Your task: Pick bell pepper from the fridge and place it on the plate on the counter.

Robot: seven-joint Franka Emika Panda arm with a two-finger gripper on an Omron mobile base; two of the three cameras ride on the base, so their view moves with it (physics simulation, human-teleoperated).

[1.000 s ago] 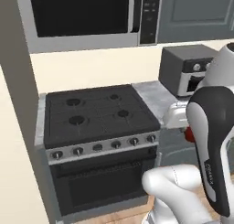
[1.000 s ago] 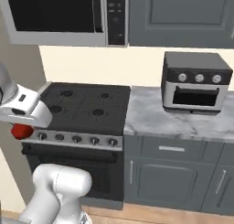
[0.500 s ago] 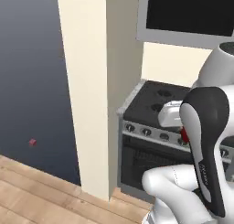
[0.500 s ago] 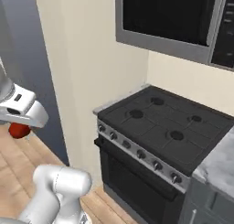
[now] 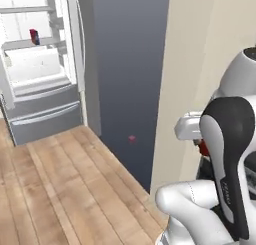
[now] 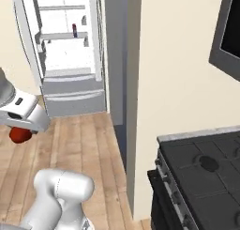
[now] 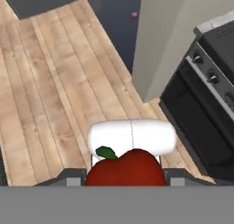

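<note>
Holding: the gripper is closed on the bell pepper, whose red body sits between the two finger tips in the hand view, green stem toward the upper left.
Bell pepper, side views: a red patch hangs just below the white hand in the right base view; in the left base view a sliver of red shows beside the dark forearm.
Fridge: the fridge stands open at the far end of the room, white shelves above two grey drawers, well apart from the gripper.
Carton: a small red and blue carton stands on the lower visible shelf.
Floor: wooden planks lie below the held bell pepper.
Wall and panel: a cream wall projects beside a flat dark grey panel.
Stove: a black stove with knobs along its front stands beside the cream wall.
</note>
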